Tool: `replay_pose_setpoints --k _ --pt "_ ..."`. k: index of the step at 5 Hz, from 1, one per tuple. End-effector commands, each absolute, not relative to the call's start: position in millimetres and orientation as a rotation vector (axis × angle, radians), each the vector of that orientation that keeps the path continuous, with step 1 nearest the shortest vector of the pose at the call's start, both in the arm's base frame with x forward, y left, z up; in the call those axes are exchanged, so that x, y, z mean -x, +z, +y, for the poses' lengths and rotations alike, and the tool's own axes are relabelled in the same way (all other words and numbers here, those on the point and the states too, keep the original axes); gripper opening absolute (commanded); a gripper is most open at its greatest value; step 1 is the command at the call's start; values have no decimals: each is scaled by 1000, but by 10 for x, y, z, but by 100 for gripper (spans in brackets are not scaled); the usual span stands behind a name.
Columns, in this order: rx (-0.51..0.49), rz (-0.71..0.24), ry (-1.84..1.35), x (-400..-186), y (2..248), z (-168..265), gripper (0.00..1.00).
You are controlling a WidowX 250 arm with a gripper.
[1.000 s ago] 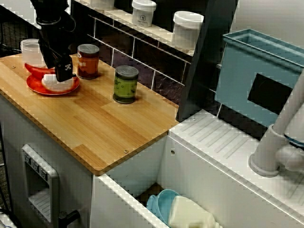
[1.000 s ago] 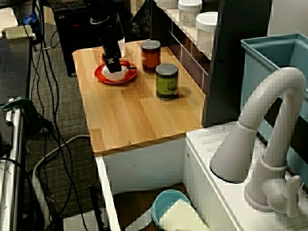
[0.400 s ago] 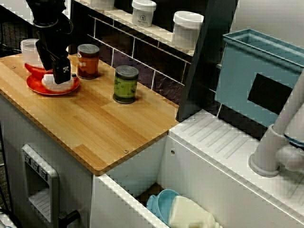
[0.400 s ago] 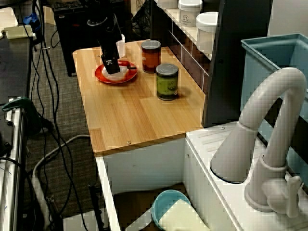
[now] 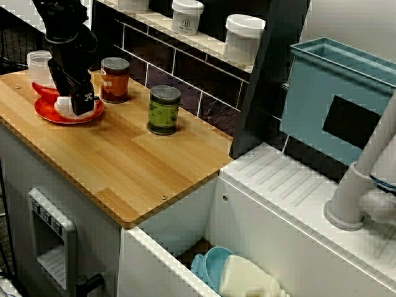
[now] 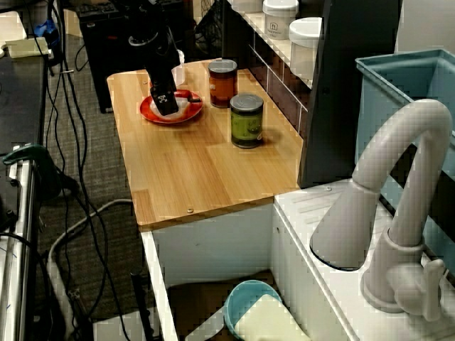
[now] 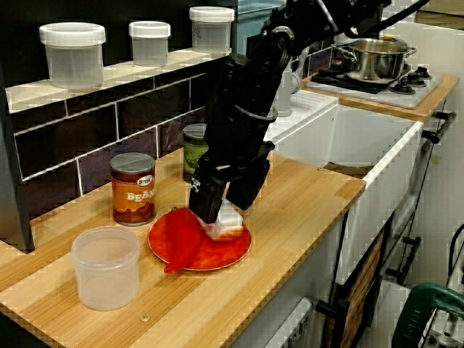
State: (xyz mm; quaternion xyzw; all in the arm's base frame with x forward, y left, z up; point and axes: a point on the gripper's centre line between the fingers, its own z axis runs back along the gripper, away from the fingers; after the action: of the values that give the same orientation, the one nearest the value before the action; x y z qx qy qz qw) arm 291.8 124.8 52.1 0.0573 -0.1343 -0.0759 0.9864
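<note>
End effector (image 7: 223,210) low over red plate (image 7: 221,257), fingers spread either side of white block (image 7: 230,223), red pepper (image 7: 181,238) beside block on same plate, plate on wooden tabletop (image 5: 124,161), brown can (image 7: 133,188) near

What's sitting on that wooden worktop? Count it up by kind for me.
Cans: 2 (bean can, green can)
Red plate: 1
Red pepper-like piece on the plate: 1
White lump on the plate: 1
Clear tub: 1
Total: 6
</note>
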Motion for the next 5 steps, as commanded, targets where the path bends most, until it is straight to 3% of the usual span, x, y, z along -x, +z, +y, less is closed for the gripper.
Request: replay_pose_setpoints --k 1,4,5 --pt "-156 -300 -131 -3007 546 1308 100" --pt "-169 -288 -103 -3076 458 1306 100" --pt "-156 -271 -69 -3143 442 1333 0"
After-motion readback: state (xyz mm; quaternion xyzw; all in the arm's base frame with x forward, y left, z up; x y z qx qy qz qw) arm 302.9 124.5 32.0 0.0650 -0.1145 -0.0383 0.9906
